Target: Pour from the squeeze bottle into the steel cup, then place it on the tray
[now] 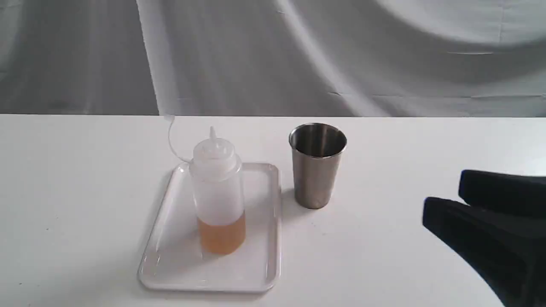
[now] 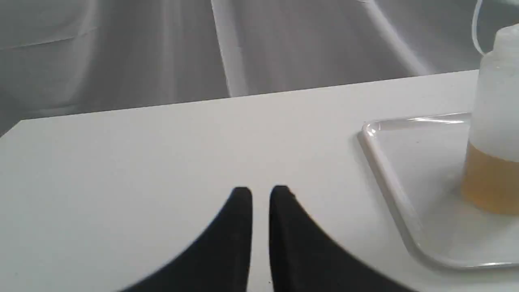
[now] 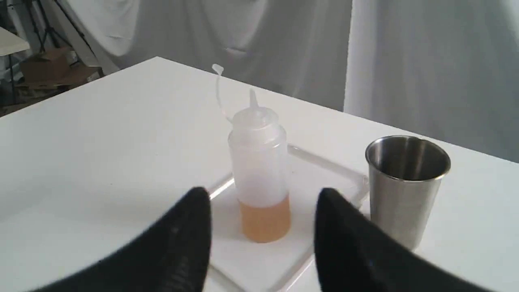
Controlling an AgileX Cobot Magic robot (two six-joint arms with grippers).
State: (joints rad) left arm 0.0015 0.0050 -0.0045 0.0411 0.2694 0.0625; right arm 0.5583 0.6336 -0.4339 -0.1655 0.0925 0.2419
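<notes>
My right gripper [image 1: 443,194] holds its jaws wide apart and empty, my left gripper [image 2: 261,190] has its jaws together but for a slit, and beyond them the squeeze bottle [image 1: 217,192] stands upright on the tray [image 1: 264,238], with the steel cup [image 1: 318,170] just beside it on the table [image 1: 76,192].

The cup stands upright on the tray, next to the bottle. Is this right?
Not quite. The cup stands upright on the table, beside the tray, not on it; only the bottle is on the tray. The exterior view shows it.
</notes>
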